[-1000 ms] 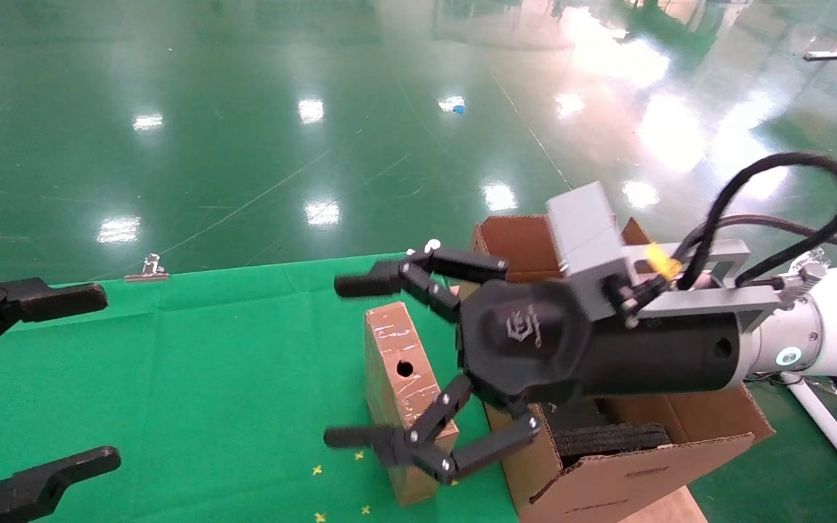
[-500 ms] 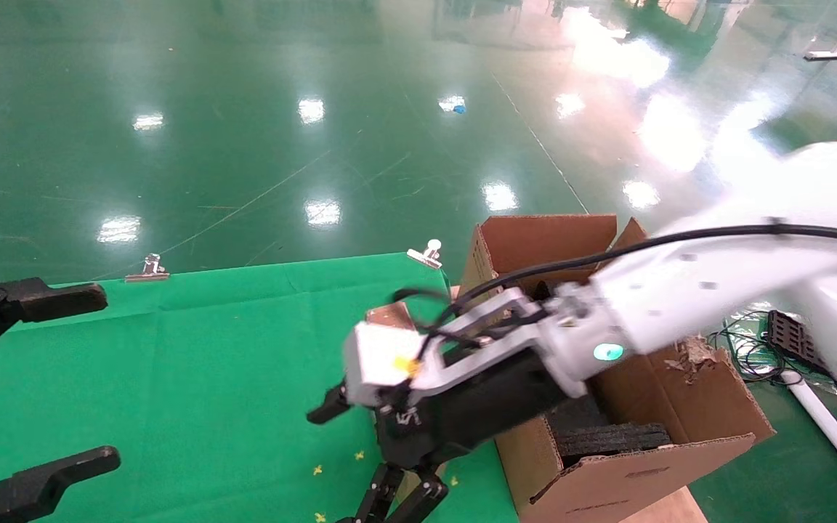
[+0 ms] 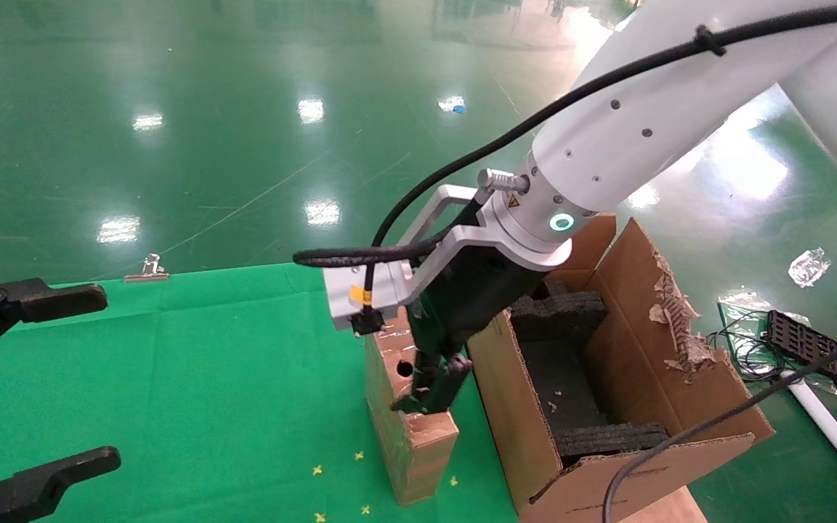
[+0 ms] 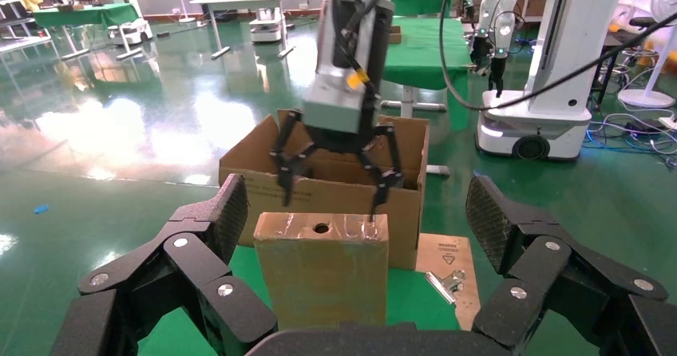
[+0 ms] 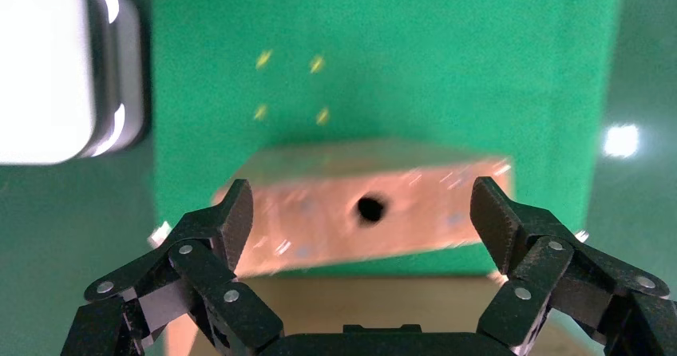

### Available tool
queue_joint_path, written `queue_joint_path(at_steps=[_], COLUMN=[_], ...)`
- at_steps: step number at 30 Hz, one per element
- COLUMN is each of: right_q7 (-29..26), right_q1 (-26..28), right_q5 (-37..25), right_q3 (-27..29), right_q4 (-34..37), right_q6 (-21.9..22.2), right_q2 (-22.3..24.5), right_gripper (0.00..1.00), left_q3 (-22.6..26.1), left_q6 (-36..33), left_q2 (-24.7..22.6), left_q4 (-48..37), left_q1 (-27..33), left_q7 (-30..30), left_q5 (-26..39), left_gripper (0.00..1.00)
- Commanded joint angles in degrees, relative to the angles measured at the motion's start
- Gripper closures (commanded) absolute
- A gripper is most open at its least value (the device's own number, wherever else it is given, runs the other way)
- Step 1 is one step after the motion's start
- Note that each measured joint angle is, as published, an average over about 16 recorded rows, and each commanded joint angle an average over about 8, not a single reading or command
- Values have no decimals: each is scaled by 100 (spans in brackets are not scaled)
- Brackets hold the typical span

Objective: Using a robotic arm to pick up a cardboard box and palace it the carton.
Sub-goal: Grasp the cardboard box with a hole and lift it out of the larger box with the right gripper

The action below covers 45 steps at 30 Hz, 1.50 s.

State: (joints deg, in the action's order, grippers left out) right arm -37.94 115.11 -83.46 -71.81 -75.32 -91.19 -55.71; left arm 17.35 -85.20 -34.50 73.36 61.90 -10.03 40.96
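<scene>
The cardboard box [image 3: 410, 428] stands upright on the green cloth, its taped top face with the round hole facing up. Right beside it on the right stands the carton [image 3: 687, 407], flaps open and dark foam inside. My right gripper [image 3: 431, 396] on the white robotic arm [image 3: 607, 145] points straight down over the box top. In the right wrist view the box [image 5: 319, 228] lies between the spread fingers of the right gripper [image 5: 363, 212], which is open. My left gripper [image 3: 33, 378] is parked open at the left edge; its wrist view faces the box [image 4: 323, 272] and the carton [image 4: 339, 188].
The green cloth [image 3: 193, 363] ends just past the box, and the carton overhangs that edge. Binder clips [image 3: 147, 269] hold the cloth at the back. A black tray with cables [image 3: 814, 352] lies on the floor to the right. Small yellow marks [image 3: 317, 471] dot the cloth.
My right arm swung down and over: the gripper went from lying sideways beside the box to pointing down over its top. The box, carton and left gripper stayed put.
</scene>
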Motion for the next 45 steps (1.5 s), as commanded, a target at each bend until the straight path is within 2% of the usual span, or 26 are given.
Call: queue_joint_path(at_steps=[1,7,13,16,19,24,27,32,38,39,42,45], right_q7=[-91,-223,-344,-591,-1104,-2113,-2518,-2908,-3028,-3020,-2974,-2928], right_q1=[336,583,689,770,862,916,866,738,546,510,405,323], right_q5=[42,127,195,266,372,734,1000,1297,1502,1523,1572,1608], right_q3=[-454,-1158,-1383,-1412,-1454,-1629,-1769,-2012,-2235,-2265,-2358,-2456], right_q4=[0,5,58,229,626,1681,2310,3103,3718,3795,3985,4116], right_q6=[2,108,198,208,171,79,59,64,94,97,97,87], right_q2=[-70,-243,-288,-290,-351,-596,-746,-974,-1223,-1263,-1380,-1481], right_gripper=[0,0,0,0,0,0,0,0,0,2,27,64], left_q3=[1,2,4,5,5,7,7,9,10,11,11,12], left_q6=[0,1,2,2,2,3,3,4,4,5,5,5], left_q2=[0,1,2,2,2,3,3,4,4,4,5,5], left_q4=[0,0,0,0,0,0,0,0,0,0,0,0], left_q1=[0,0,1,1,1,2,2,2,2,2,3,3], left_q7=[0,1,2,2,3,3,4,4,5,5,6,6], left_q5=[0,-1,-3,-3,-4,-5,-5,-6,-7,-7,-8,-8], left_gripper=[0,0,0,0,0,0,0,0,0,0,1,25])
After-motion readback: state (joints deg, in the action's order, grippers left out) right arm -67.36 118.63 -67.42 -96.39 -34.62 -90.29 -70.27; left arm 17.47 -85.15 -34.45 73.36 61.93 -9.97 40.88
